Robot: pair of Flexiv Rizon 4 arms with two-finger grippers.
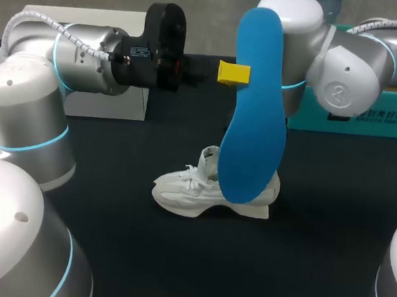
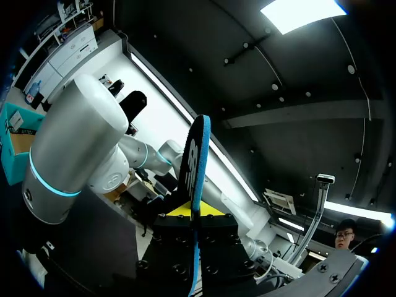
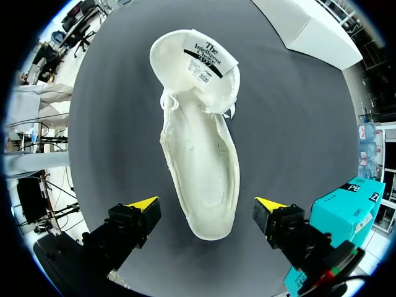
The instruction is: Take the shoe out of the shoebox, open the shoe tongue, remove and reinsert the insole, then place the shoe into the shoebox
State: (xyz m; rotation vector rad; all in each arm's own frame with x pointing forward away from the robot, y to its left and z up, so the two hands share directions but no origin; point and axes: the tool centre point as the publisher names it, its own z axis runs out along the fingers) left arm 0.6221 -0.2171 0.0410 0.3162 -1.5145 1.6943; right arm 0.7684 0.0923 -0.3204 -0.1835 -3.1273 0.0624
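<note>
The left gripper [image 2: 197, 215] clamps the blue insole [image 1: 254, 105] upright above the white shoe [image 1: 208, 191] on the table [image 1: 316, 235]. The right gripper [image 3: 207, 207] hangs wide open and empty over the shoe. Insole judged light and bendy, best gripped near the heel.

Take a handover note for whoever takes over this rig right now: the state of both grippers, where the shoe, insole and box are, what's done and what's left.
Left gripper: shut on the blue insole, holding it upright in the air above the table.
Right gripper: open and empty, above the heel end of the white shoe.
The shoe stands on the dark table with its tongue folded open and no insole inside. The teal shoebox sits at the table's far right.
Done: shoe out, tongue open, insole removed.
Left: reinsert the insole, then place the shoe into the shoebox.
</note>
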